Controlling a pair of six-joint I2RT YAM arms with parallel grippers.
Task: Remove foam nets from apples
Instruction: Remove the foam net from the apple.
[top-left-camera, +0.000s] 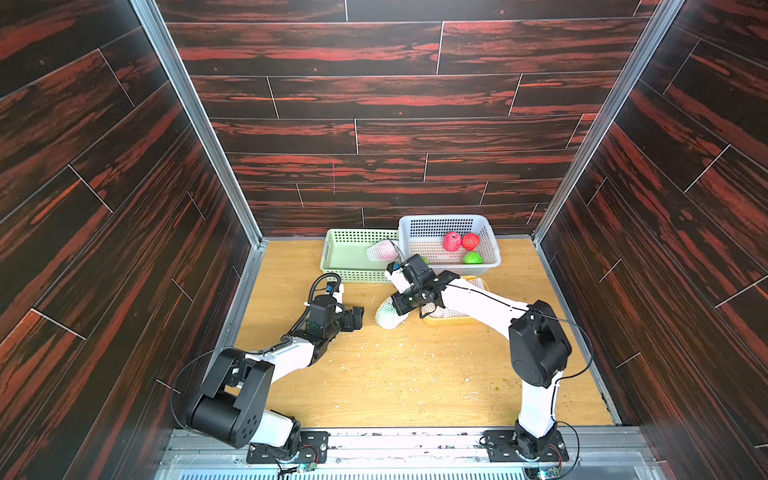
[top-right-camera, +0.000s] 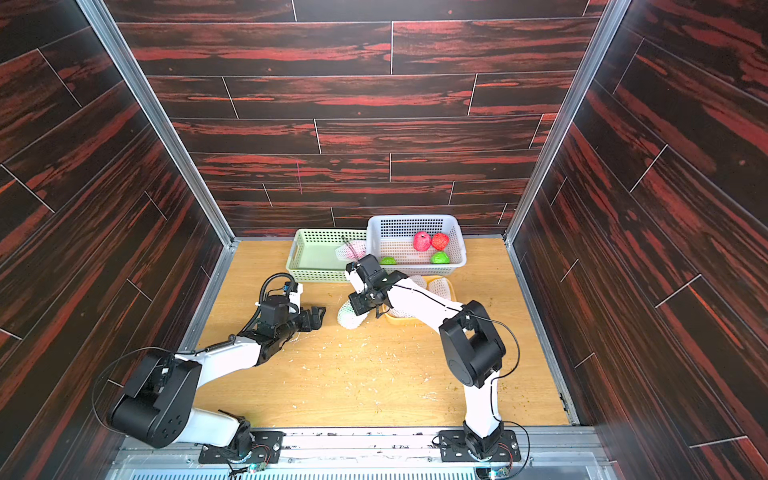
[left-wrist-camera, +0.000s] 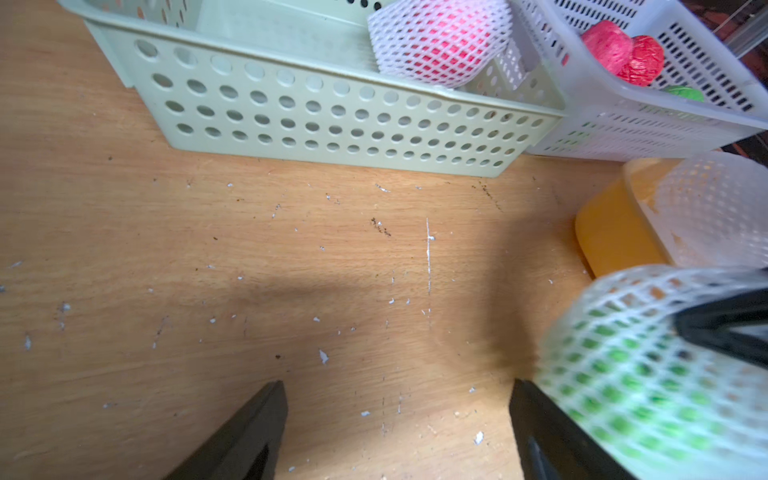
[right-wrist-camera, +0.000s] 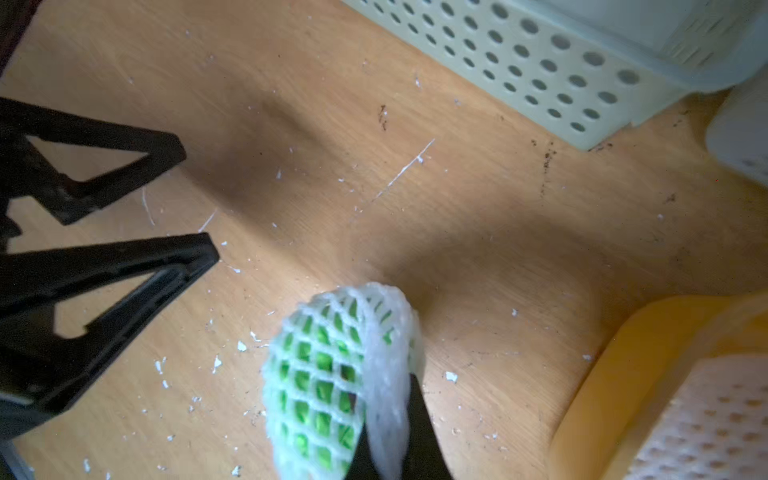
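Right claw (right-wrist-camera: 388, 399) clamps white foam mesh net (right-wrist-camera: 386, 328) over round green apple (right-wrist-camera: 322, 361), a grip wrist and top views show; left claw (right-wrist-camera: 199, 201) gapes.

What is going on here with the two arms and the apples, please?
The right gripper is shut on the net of a green apple near the middle of the table. The left gripper is open and empty beside it. Four bare apples lie in the white basket, one netted red apple waits in the green basket, and shed nets sit in the yellow tray.
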